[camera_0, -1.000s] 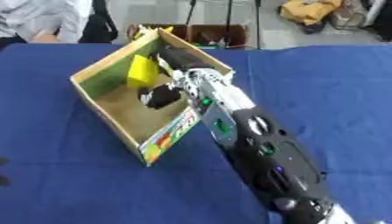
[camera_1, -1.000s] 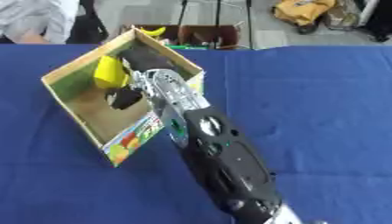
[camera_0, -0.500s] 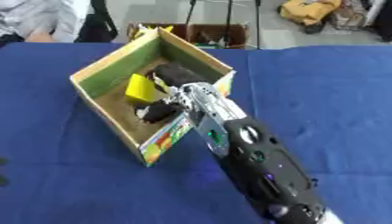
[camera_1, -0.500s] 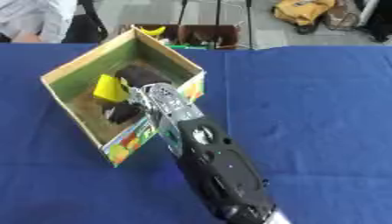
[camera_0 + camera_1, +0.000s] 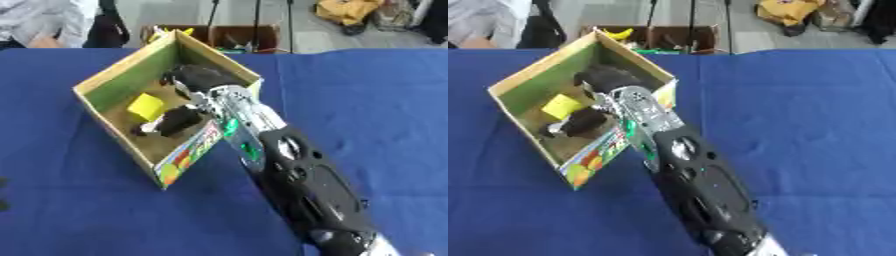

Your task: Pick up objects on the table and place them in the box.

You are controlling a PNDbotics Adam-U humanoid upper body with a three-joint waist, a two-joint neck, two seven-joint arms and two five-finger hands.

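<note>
Right hand (image 5: 179,120) down inside box (image 5: 114,82), fingers relaxed, holding nothing. Yellow block (image 5: 145,106) between fingertips, apart. Needs withdrawal up and right over near wall.

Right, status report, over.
Right hand inside the box, fingers hard to read. Yellow block on the box floor beside it, apart from the hand. Left hand out of view. Nothing in the way.

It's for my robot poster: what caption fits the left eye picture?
Robot's right hand reaches into the cardboard box on the blue table, beside a yellow block.
</note>
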